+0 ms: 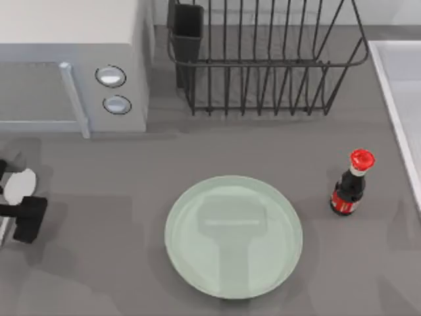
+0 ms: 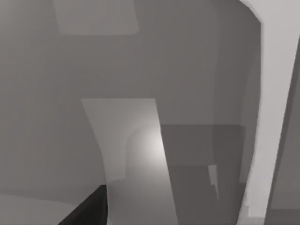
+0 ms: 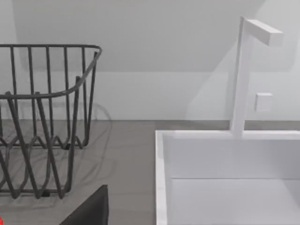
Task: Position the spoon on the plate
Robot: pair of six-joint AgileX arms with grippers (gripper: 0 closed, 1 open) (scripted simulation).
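Counter: grey, plate bare at lower centre.
Left hand: far left edge, white spoon between its fingers.

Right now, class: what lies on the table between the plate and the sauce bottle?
Nothing. In the top view, only bare grey table separates the plate from the sauce bottle standing apart on its right.

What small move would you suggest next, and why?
Probably sweep the left gripper rightward toward the plate: the spoon sits at that gripper by the table's left edge, and the plate holds nothing. The right arm idles near the sink.
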